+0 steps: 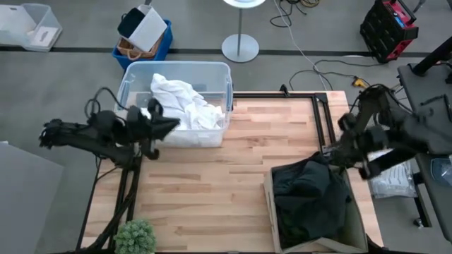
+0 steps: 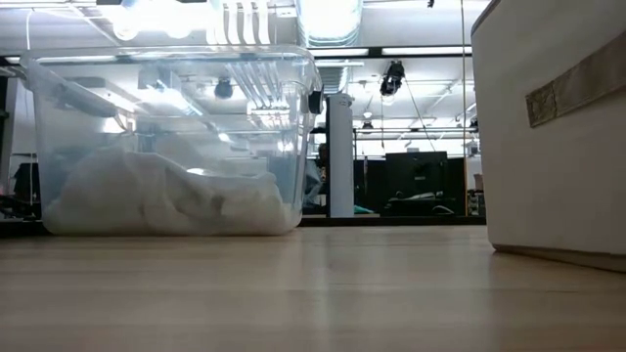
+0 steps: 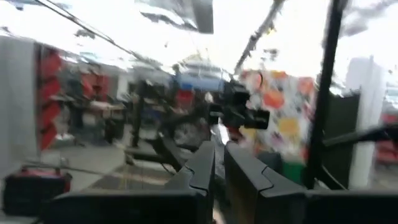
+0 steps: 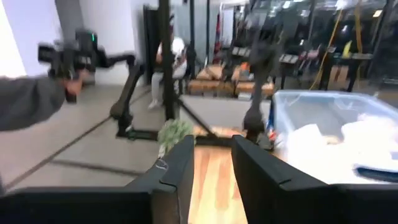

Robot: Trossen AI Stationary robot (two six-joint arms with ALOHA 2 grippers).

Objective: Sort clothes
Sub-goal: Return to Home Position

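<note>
Fingers (image 3: pixel 202 168) of the left gripper (image 1: pixel 168 127), beside the clear bin (image 1: pixel 126 81), stand nearly together and empty. Those of the right gripper (image 1: pixel 330 156) stand apart, also empty. White clothes (image 1: pixel 185 104) lie in that bin and dark clothes (image 1: pixel 307 190) in the beige organizer (image 1: pixel 270 208), evidently divided by shade. Sorting is judged complete.

The light wood-plank counter (image 1: pixel 212 190) carries three items, with bare planks across its centre. A clear plastic bin (image 1: pixel 176 65) stands at 11 o'clock and a beige fabric organizer (image 1: pixel 270 204) stands at 5 o'clock, the two well apart. A small green leafy plant (image 1: pixel 135 236) sits at 7 o'clock, at the near edge of the counter.
</note>
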